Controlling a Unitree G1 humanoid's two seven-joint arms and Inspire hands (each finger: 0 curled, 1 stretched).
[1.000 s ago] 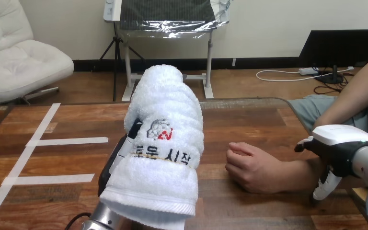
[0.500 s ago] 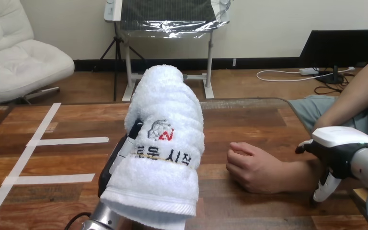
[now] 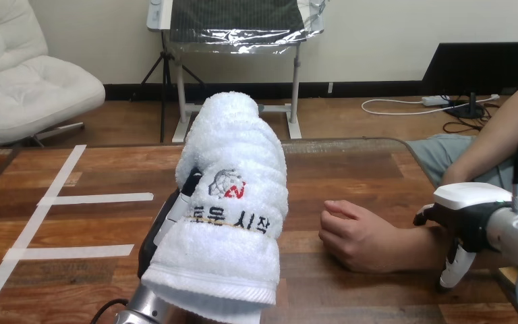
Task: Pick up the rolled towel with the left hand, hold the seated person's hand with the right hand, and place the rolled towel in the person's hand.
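My left hand [image 3: 158,236] has its fingers [image 3: 187,183] curled tight round the rolled towel [image 3: 233,216], held upright above the counter [image 3: 351,169]. The person's hand [image 3: 354,236] rests loosely curled on the counter just right of the towel. My right hand [image 3: 469,206] sits over their wrist; it is open and does not grip.
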